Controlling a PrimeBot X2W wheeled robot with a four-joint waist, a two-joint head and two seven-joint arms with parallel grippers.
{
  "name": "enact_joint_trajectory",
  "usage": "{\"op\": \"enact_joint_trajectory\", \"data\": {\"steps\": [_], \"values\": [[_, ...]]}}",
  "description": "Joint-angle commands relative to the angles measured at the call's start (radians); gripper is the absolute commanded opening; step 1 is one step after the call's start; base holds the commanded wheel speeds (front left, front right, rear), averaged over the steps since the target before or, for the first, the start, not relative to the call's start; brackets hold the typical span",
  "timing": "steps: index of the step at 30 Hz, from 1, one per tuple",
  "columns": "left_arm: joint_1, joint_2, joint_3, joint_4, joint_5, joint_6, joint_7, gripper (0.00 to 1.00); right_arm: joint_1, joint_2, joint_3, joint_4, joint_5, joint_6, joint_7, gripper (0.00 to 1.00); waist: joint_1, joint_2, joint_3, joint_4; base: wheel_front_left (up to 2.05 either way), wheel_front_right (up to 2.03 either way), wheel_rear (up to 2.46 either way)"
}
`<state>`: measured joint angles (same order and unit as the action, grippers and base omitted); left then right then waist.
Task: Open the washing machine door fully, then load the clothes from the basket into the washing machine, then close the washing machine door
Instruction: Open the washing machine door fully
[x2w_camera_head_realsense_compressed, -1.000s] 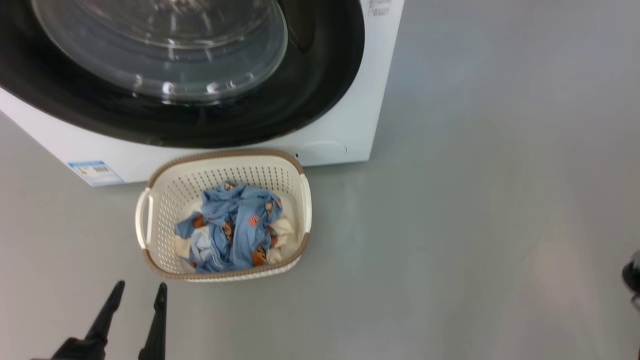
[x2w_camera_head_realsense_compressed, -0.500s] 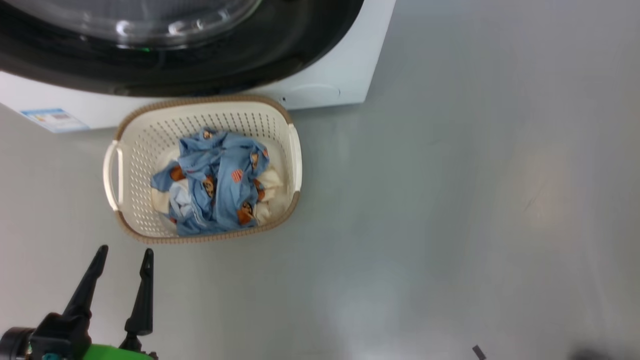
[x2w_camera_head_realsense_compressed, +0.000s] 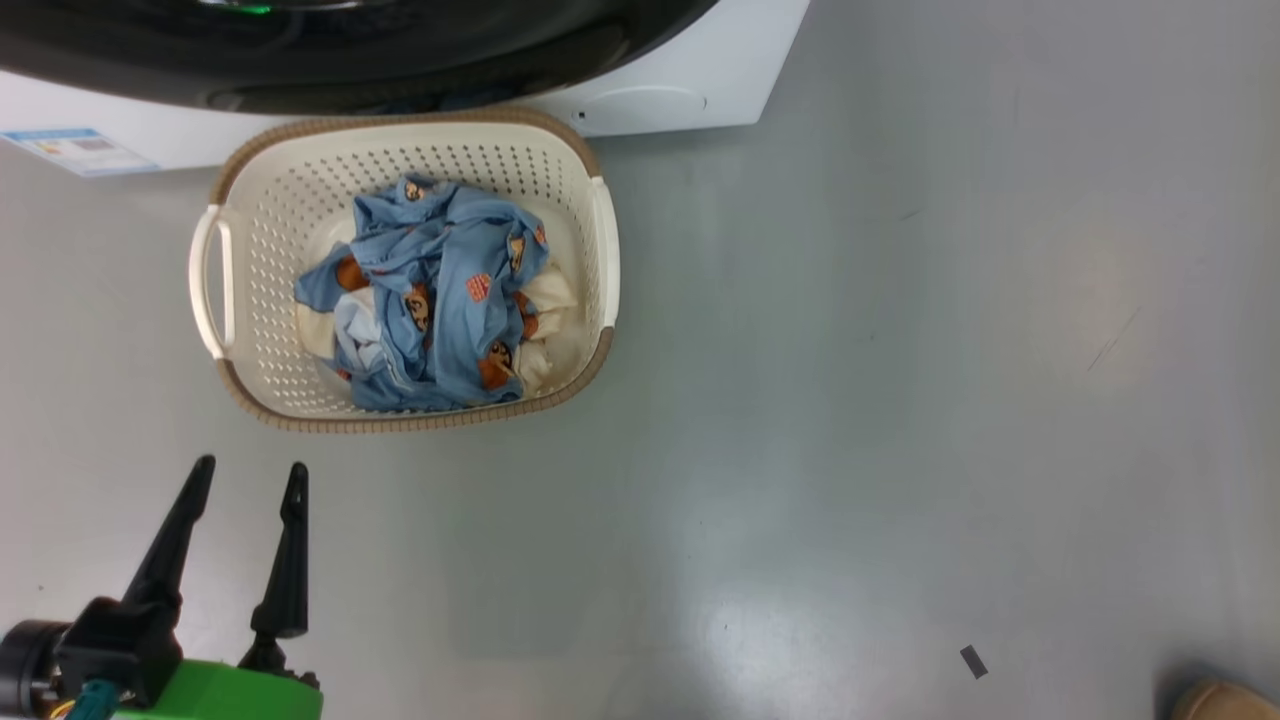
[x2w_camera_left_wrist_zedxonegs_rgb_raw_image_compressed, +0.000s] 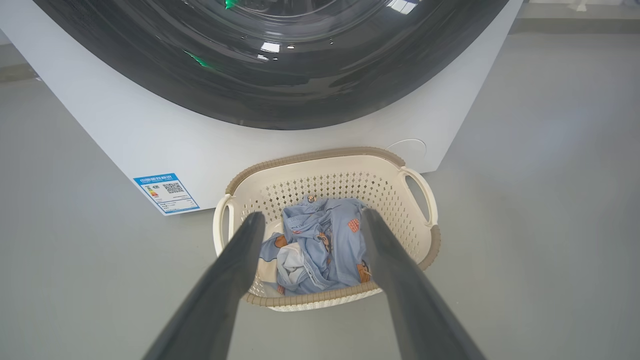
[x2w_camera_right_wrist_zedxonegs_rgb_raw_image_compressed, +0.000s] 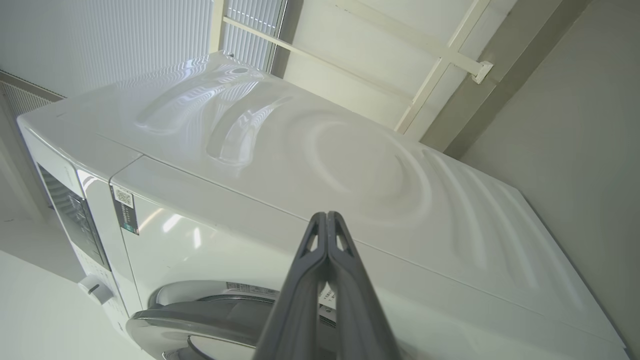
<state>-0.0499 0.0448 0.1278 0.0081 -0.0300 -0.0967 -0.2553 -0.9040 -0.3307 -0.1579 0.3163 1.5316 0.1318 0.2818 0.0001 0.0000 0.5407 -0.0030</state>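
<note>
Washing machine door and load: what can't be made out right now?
- washing machine door: upper part cut off by the left wrist view's top edge.
- clothes: lower pieces buried under the top ones, head view.
- label sticker: print too small, left wrist view.

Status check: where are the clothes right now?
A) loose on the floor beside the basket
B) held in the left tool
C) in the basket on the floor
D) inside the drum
C: the clothes lie heaped inside the basket, which sits on the floor in front of the washing machine; the left tool is open and empty, short of the basket.
</note>
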Motion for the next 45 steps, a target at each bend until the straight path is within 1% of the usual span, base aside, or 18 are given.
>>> {"op": "enact_joint_trajectory", "data": {"steps": [1,5,16,24,32,39,45], "values": [[-0.012,0.01,0.029,-0.028,0.009,0.004,-0.006,1.0,-0.018,-0.011,0.029,-0.035,-0.017,-0.001,0.008,0.0,-0.0001,0.0,0.019,0.008,0.0,0.0,0.0],[-0.025,0.009,0.02,-0.036,0.011,0.004,-0.006,1.0,-0.059,-0.003,0.1,-0.052,-0.022,-0.001,0.021,0.0,-0.0001,0.0,0.037,0.022,0.0,0.0,0.0],[-0.028,0.007,-0.013,-0.048,0.0,0.022,-0.006,1.0,-0.141,0.017,0.205,-0.095,0.011,-0.001,0.063,0.0,-0.0001,0.0,0.076,0.086,0.0,0.0,0.0],[-0.01,0.006,-0.03,-0.061,-0.025,0.049,-0.006,1.0,-0.185,0.01,0.213,-0.093,0.029,-0.001,0.075,0.0,-0.0001,0.0,0.115,0.136,0.0,0.0,0.0],[-0.015,0.006,-0.062,-0.07,-0.032,0.071,-0.006,1.0,-0.207,0.019,0.221,-0.097,0.042,-0.001,0.09,0.0,-0.0001,0.0,0.149,0.172,0.0,0.0,0.0],[-0.009,0.006,-0.066,-0.068,-0.032,0.08,-0.006,1.0,-0.222,0.037,0.23,-0.097,0.054,-0.001,0.12,0.0,-0.0001,0.0,0.156,0.199,0.0,0.0,0.0],[0.009,0.006,-0.057,-0.074,-0.039,0.086,-0.006,1.0,-0.238,0.059,0.223,-0.101,0.063,-0.001,0.134,0.0,-0.0001,0.0,0.152,0.21,0.0,0.0,0.0]]}}
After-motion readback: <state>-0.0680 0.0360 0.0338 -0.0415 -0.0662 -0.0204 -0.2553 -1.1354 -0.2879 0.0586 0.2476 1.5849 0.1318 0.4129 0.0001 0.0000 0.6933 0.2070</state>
